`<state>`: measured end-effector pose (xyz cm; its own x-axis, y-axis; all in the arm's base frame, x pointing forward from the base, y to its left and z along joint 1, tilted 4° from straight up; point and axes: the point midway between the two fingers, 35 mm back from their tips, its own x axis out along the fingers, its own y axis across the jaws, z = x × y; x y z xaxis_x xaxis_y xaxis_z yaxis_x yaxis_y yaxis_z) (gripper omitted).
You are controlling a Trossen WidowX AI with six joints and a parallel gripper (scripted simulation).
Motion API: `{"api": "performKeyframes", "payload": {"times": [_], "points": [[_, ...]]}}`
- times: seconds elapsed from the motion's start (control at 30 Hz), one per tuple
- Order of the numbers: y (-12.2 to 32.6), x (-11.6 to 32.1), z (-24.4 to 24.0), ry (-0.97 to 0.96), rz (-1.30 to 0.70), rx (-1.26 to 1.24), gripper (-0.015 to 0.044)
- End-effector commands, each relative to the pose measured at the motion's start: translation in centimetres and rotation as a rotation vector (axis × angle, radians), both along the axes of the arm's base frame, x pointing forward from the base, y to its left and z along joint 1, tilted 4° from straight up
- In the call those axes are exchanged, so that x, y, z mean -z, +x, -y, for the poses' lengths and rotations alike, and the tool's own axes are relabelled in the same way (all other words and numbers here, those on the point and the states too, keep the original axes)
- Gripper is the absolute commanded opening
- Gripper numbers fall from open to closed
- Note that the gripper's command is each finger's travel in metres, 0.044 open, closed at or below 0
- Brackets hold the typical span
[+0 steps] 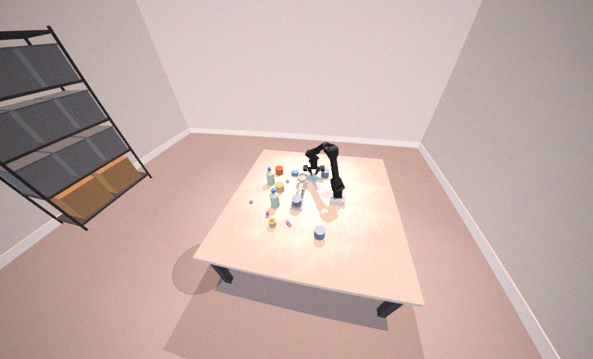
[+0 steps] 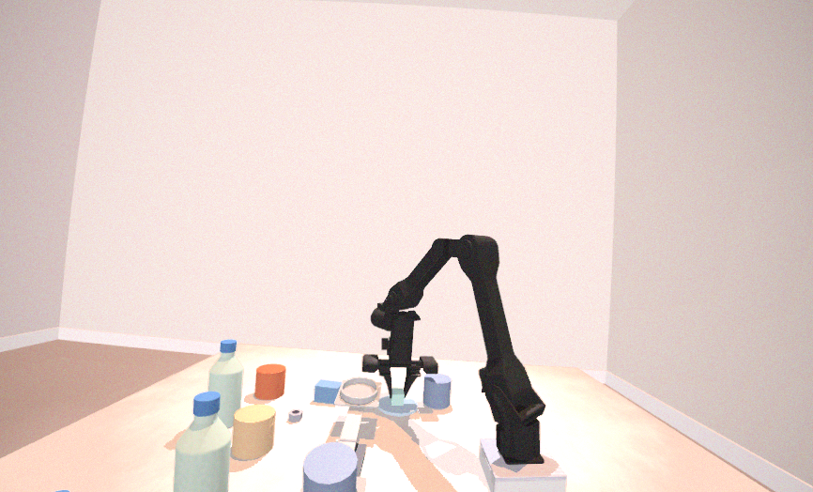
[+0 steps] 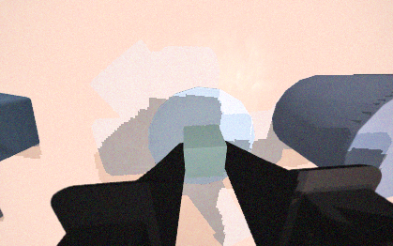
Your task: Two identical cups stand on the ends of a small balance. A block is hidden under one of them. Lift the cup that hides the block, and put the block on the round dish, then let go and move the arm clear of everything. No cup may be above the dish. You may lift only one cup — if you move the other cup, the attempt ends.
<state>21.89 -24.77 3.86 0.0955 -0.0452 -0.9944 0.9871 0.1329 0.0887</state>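
Note:
My gripper (image 1: 313, 172) (image 2: 397, 392) (image 3: 202, 146) points down and is shut on the pale green block (image 2: 397, 397) (image 3: 204, 161). The block is low over the pale blue round dish (image 2: 391, 411) (image 3: 166, 117); whether it touches the dish is hard to tell. One blue cup (image 1: 296, 201) (image 2: 329, 468) stands on the near end of the balance (image 1: 300, 190) (image 2: 349, 427). The far end, with its raised ring, holds no cup. Similar blue cups stand off the balance, one (image 1: 324, 173) (image 2: 437, 392) (image 3: 316, 117) just right of the dish and another (image 1: 319, 232) near the front. No cup is above the dish.
A blue box (image 1: 294, 172) (image 2: 327, 392) (image 3: 7, 127) stands left of the dish. Farther left are a red cylinder (image 1: 279, 170) (image 2: 270, 381), a yellow cylinder (image 1: 279, 187) (image 2: 253, 432) and two bottles (image 1: 270, 178) (image 1: 274, 199). Small items lie toward the front left.

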Motion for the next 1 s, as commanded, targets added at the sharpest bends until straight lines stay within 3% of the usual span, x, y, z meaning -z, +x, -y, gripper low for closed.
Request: {"api": "performKeyframes", "payload": {"times": [0.0, 0.3, 0.47, 0.67, 0.8, 0.97], "points": [[0.0, 0.0, 0.0, -0.001, 0.001, 0.000, 0.0210], [0.0, -0.8, -0.1, 0.003, 0.021, 0.004, 0.0440], [-0.5, -5.0, -0.4, 0.008, 0.007, 0.001, 0.0440], [-0.7, -5.8, -0.4, 0.007, -0.002, 0.000, 0.0440], [-1.2, -9.6, -0.8, 0.007, 0.008, 0.004, 0.0440], [-1.2, -9.8, -0.8, 0.007, 0.008, 0.005, 0.0440]]}}
